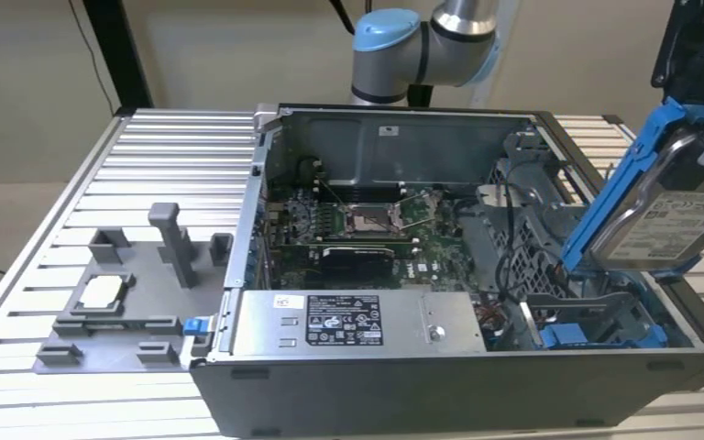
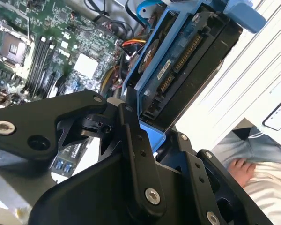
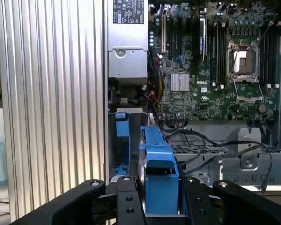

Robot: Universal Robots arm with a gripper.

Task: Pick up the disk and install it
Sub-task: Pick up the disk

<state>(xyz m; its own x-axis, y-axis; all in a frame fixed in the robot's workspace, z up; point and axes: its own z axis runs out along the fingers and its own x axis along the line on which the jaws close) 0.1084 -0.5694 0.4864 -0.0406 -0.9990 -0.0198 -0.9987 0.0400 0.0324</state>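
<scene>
Blue-framed disk (image 1: 676, 220) sits pinched between the black jaws, above the computer case (image 1: 450, 390).

Soft, even light fills the exterior view, with the computer case (image 1: 389, 137) interior dimmer. The ribbed table (image 2: 246, 79) glares nearly white in the second wrist view, and its ribs carry bright streaks in the first wrist view.

The disk (image 1: 676, 220) runs off the exterior view's right edge.
</scene>
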